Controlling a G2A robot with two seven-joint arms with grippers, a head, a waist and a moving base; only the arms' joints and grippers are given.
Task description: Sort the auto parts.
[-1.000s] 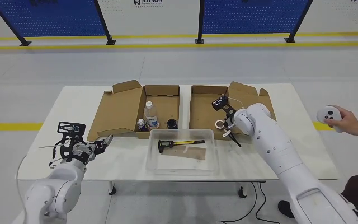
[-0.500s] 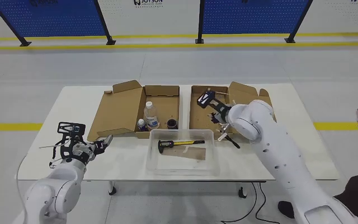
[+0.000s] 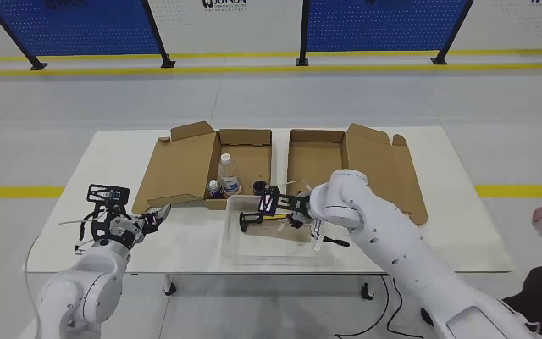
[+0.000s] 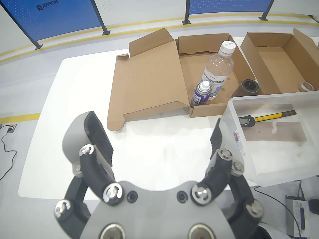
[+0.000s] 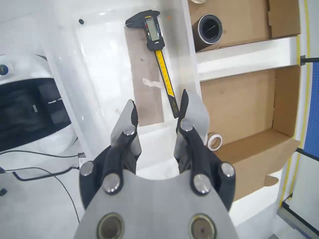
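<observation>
Hovering over the clear bin (image 3: pixel 233 247) in the top view, the right gripper (image 3: pixel 298 219) sits toward the bin's 2 o'clock, above the caliper (image 3: pixel 254 219) that lies along its 12 o'clock wall. The left gripper (image 3: pixel 157 217) rests at the table's (image 3: pixel 195 246) 8 o'clock. In the left wrist view, the left gripper (image 4: pixel 157 135) is spread wide and empty, well apart from the caliper (image 4: pixel 264 117). In the right wrist view, the right gripper (image 5: pixel 158 105) has its jaws parted and holds nothing, well above the bar end of the caliper (image 5: pixel 163 73). The step looks like picking up the caliper. The next move calls for lowering, straddling the thin bar and closing.
</observation>
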